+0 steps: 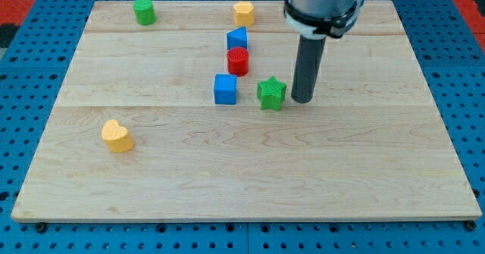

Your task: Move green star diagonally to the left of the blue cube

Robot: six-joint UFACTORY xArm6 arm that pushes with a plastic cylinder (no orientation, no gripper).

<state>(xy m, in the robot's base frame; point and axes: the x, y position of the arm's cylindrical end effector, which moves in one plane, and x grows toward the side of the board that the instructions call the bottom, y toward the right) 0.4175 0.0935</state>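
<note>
Rig: I have no claw on this arm, so there is no opening to report and nothing is held; the arm ends in a straight dark rod.
My tip (301, 101): it rests on the tabletop (250, 170) just to the view's right of the green star, so close that I cannot tell whether the two touch.
Green star (270, 93): it sits near the middle of the board, to the view's right of the blue cube and a little lower than the red cylinder.
Blue cube (225, 89): it lies just to the view's left of the green star, with a small gap between them, roughly on the same row.
Red cylinder (238, 61): it stands upright just above the blue cube, slightly to the view's right of it.
Second blue block (237, 39): it sits directly above the red cylinder, close to it or touching; its exact shape I cannot make out.
Yellow block at the top (243, 14): it lies near the board's upper edge, above the second blue block.
Green cylinder (144, 11): it stands at the view's upper left, well apart from the rest.
Yellow heart (117, 136): it lies alone at the view's lower left.
</note>
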